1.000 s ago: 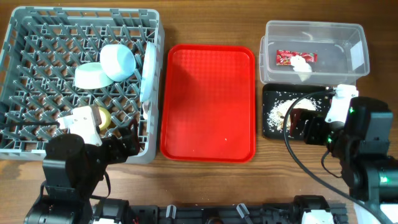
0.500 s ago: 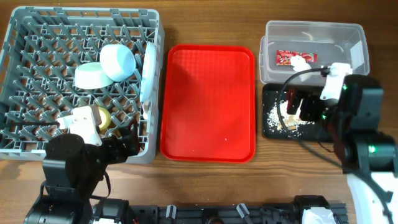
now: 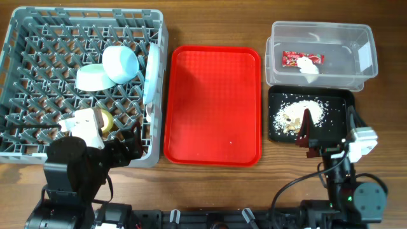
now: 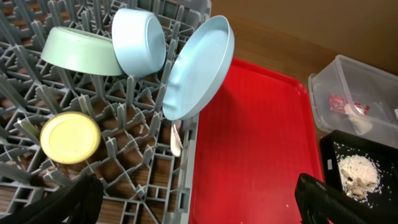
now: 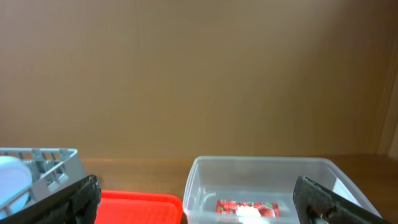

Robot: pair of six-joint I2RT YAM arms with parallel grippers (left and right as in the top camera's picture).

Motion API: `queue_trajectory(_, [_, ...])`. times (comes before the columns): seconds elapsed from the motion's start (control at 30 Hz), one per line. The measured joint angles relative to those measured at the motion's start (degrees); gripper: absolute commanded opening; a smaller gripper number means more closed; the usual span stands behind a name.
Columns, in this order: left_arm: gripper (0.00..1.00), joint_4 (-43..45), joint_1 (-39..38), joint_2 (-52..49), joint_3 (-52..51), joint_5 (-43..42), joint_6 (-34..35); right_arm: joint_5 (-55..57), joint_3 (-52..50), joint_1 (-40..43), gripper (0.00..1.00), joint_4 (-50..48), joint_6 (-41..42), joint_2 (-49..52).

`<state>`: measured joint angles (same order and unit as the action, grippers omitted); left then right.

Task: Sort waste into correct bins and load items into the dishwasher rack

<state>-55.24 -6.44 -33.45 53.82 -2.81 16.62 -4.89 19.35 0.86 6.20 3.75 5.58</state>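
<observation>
The grey dishwasher rack [image 3: 38, 38] at the left holds a pale green bowl [image 3: 94, 77], a pale blue bowl [image 3: 121, 63], an upright plate [image 3: 151, 73], a yellow-green cup [image 3: 107, 121] and a white spoon [image 4: 176, 138]. The clear tub [image 3: 356, 38] holds the red-and-white wrapper [image 3: 299, 58]. The black tray [image 3: 337, 105] holds the rice-like scraps [image 3: 294, 114]. My left gripper [image 4: 199, 208] is open and empty over the rack's front right corner. My right gripper [image 5: 199, 208] is open and empty, raised near the black tray's front edge, facing the tub.
The red serving tray [image 3: 213, 105] lies between the rack and the bins, with a few crumbs on it. A small white piece [image 3: 309, 65] lies by the wrapper in the tub. A brown wall stands behind the table.
My right arm has risen a little and tilted its gripper up to face forward. The left arm has not moved.
</observation>
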Motion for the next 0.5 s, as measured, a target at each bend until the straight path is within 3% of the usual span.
queue_trajectory(0.27, [1.00, 0.0, 0.0, 0.0, 0.0, 0.0, 0.0, -0.2, -13.0, 0.0, 1.00, -16.5, -0.5, -4.5])
queue_trajectory(0.37, [1.00, 0.0, 0.0, 0.0, 0.0, 0.0, 0.0, -0.2, -17.0, 0.0, 0.99, -16.7, -0.7, -4.5])
queue_trajectory(0.5, [1.00, 0.0, 0.0, 0.0, 0.0, 0.0, 0.0, -0.6, -19.0, 0.0, 1.00, -9.0, -0.6, -4.6])
